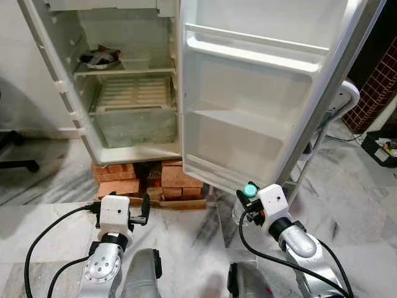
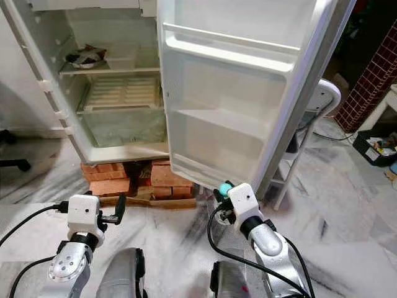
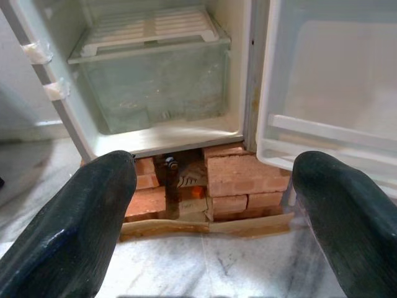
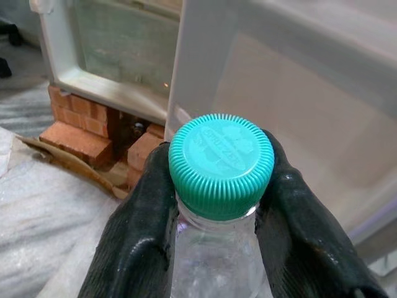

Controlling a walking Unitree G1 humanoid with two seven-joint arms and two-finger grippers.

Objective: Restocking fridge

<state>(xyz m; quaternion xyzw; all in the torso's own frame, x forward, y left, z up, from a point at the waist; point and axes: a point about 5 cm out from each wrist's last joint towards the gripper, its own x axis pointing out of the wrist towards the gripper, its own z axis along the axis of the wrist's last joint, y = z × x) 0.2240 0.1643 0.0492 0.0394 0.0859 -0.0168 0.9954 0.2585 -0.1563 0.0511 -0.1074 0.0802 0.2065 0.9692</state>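
- Right wrist view: my right pincer [image 4: 220, 205] is clamped on a clear plastic bottle [image 4: 217, 261] just under its teal ribbed cap [image 4: 221, 162], one black finger on each side of the neck.
- In the left eye view that same bottle sits upright in my right pincer, its teal cap showing just below the bottom edge of the open fridge door [image 1: 260, 93], close to the door's outer lower corner.
- The bottle is outside the fridge [image 1: 124, 81]; it rests on no shelf.
- My left pincer [image 1: 144, 210] hovers low over the marble floor [image 1: 186, 236], in front of the fridge body, with its fingers [image 3: 68, 230] spread well apart and nothing between them.
- Through the left wrist view I look between those fingers at the red bricks [image 3: 239, 177] stacked under the fridge, and at a strip of brown cardboard [image 3: 205, 226] lying on the floor before them.
- Inside the fridge, a clear crisper drawer [image 1: 133, 121] sits at the bottom under a slatted cover, and on the shelf above it lies a small dark crumpled packet at the left side.
- The door's inner racks [image 1: 248, 53] look bare white.
- To the right of the door stands a white stool [image 1: 338, 102], and farther right a dark box [image 1: 381, 149] sits on the floor by a tiled wall.
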